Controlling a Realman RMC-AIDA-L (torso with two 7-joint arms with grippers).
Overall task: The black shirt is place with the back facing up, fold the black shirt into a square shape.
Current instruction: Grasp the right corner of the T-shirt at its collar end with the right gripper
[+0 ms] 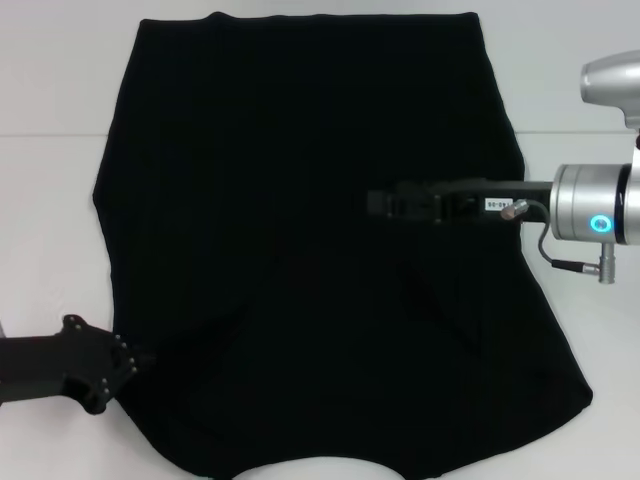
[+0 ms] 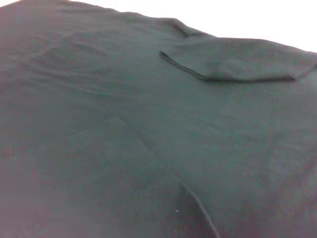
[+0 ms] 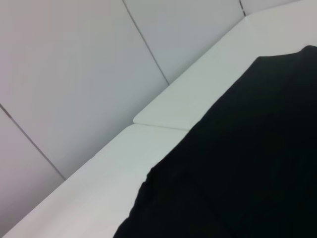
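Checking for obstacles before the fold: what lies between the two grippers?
Head view: only black shirt fabric lies between the left gripper at its near-left edge and the right gripper above its middle.

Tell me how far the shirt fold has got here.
Sleeves look tucked inward: a folded sleeve flap shows in the left wrist view. The black shirt is otherwise spread on the white table. Right pincer reaches over its middle; left pincer sits at its near-left edge. Squaring folds remain.

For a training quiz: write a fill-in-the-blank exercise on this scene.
1. The black shirt lies spread on a ____ table.
2. The right gripper reaches over the shirt from the robot's ____ side.
3. The left gripper sits at the shirt's near ____ edge.

Missing words: white; right; left
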